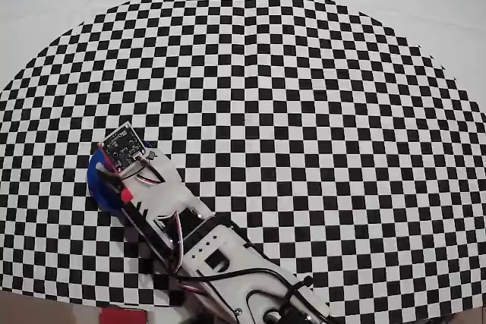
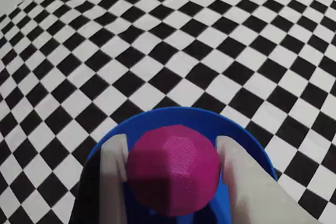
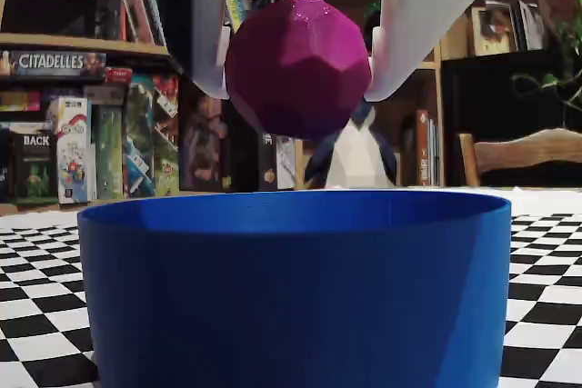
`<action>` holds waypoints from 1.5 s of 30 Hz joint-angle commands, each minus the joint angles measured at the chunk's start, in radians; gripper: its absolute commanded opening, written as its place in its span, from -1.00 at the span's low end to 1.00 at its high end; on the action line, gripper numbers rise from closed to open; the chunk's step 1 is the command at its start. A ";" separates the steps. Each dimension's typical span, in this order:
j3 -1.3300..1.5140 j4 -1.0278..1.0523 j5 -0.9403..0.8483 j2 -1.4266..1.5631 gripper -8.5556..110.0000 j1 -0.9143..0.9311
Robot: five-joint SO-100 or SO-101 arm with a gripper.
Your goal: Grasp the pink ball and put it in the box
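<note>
- The ball (image 3: 297,65) is hanging in the air just above the open top of the box (image 3: 296,293), clear of its rim in the fixed view.
- The jaws are clenching the ball from both sides: two pale, smooth plastic fingers (image 3: 414,20) are pressing against its left and right flanks in the fixed view.
- The gripper (image 2: 172,169) is showing the same hold in the wrist view, with a whitish finger on each side of the ball (image 2: 173,169) and the box's blue rim (image 2: 184,116) curving behind it.
- The ball is looking faceted rather than perfectly round, magenta, with a fine layered grain and small sparkles on its surface.
- The box is appearing as a round, straight-walled cylinder in matte bright blue with a thin rim.
- The worktop (image 1: 304,111) is wearing a black-and-white checkered cloth, flat and matte, with a rounded far edge giving way to plain white.
- In the overhead view the arm (image 1: 205,240), white plastic with black and red wires, is reaching from the near edge toward the left, covering most of the box (image 1: 96,180); the ball is hidden there.
- A small dark circuit board (image 1: 124,144) is sitting on top of the arm's tip.
- Bookshelves (image 3: 91,106) with game boxes and books are standing behind the scene in the fixed view.
</note>
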 commanded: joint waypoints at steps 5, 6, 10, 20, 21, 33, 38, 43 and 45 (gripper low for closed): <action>0.003 0.006 -0.011 0.020 -0.85 0.009; 0.003 0.006 -0.011 0.018 -0.85 0.009; 0.003 0.006 -0.011 0.011 -0.85 0.011; -0.005 0.006 -0.012 -0.012 -0.85 0.014; -0.005 0.006 -0.012 -0.012 -0.85 0.014; -0.005 0.003 -0.012 -0.012 -0.85 0.014; 0.000 -0.021 -0.012 -0.008 -0.47 0.014; 0.002 -0.043 -0.012 -0.006 -0.37 0.003; 0.002 -0.043 -0.012 -0.005 -0.37 0.003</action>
